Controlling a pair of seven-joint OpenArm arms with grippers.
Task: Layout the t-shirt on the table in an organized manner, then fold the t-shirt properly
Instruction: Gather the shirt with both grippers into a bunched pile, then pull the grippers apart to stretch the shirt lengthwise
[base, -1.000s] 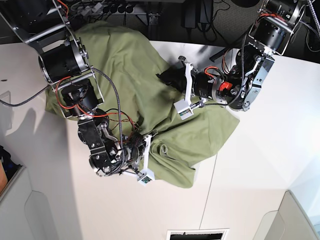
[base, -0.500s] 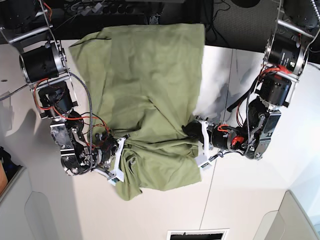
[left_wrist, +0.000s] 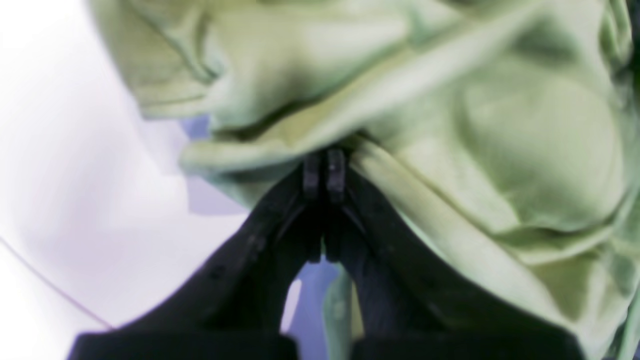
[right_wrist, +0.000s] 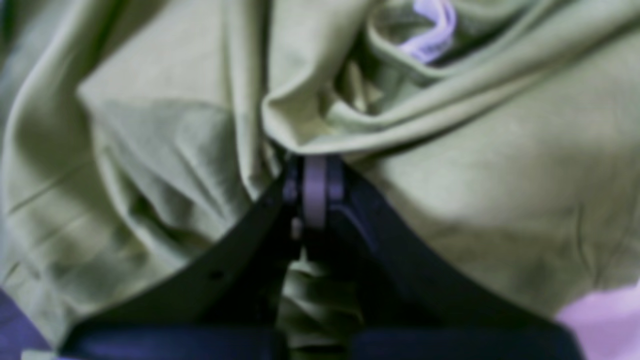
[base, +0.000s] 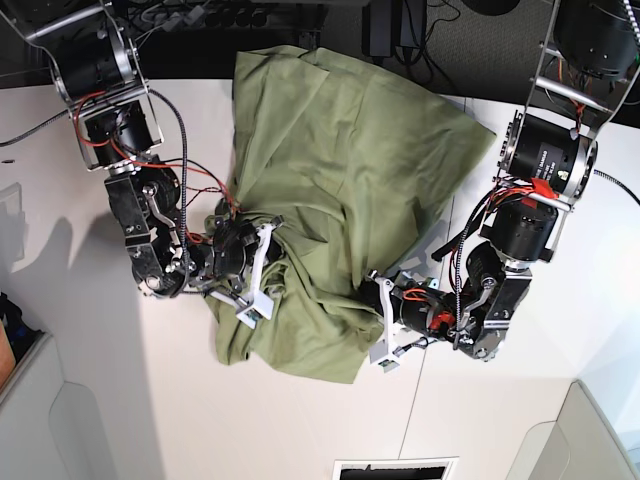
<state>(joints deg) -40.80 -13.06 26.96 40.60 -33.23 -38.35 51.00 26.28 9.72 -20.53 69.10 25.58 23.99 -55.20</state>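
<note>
The step in hand looks like the laying-out: going left to right in the base view, the right gripper (base: 262, 262) is pinched shut on a bunched fold of the shirt (base: 340, 160), and the left gripper (base: 372, 320) is likewise clamped on cloth at the shirt's near edge. The shirt lies crumpled in the middle of the table (base: 80, 400), its far part running up to the table's far edge. Next, I judge, the arms must draw apart to pull it flat; no containers show.
</note>
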